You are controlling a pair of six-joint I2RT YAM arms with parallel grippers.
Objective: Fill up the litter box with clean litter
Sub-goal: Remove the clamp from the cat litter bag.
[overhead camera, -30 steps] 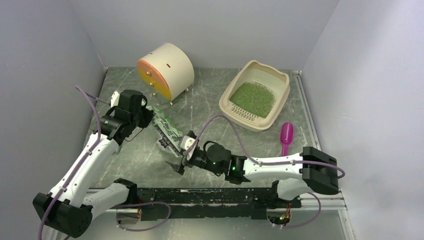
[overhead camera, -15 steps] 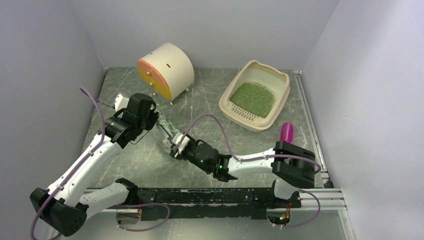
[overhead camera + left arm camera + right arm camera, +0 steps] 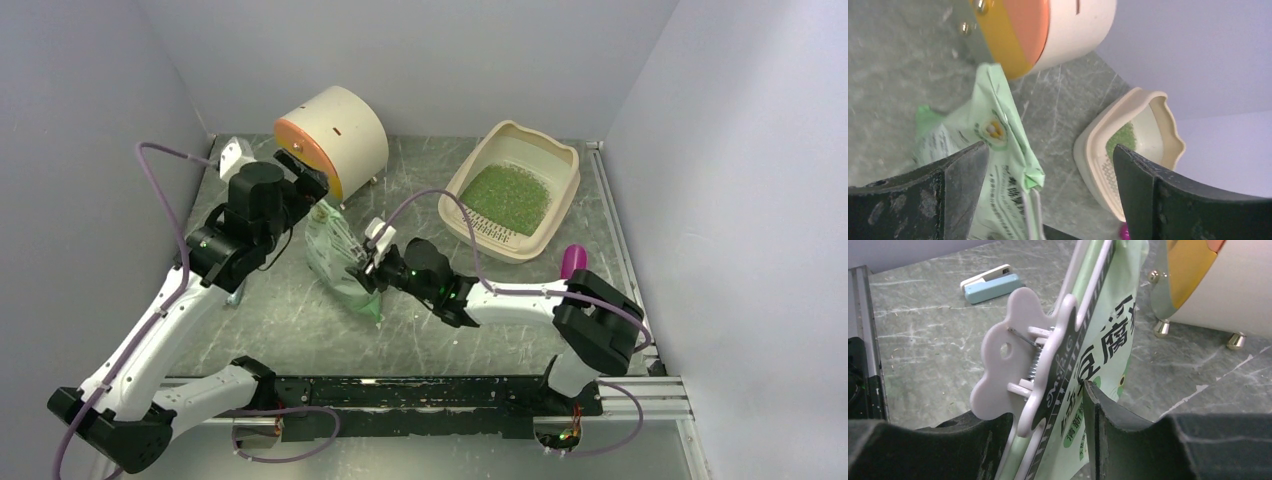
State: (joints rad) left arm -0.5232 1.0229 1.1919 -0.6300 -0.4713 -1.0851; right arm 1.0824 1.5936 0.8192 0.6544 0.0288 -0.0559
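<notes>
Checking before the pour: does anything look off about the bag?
Yes: a white clip is clamped across the litter bag, between the right gripper's fingers, so the bag looks sealed. A small blue-and-white item lies loose on the table.

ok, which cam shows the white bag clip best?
Right wrist: the clip fills the frame, spring visible, on the bag between the right gripper fingers. Top view: a small white speck. Left wrist: at most a sliver.
</notes>
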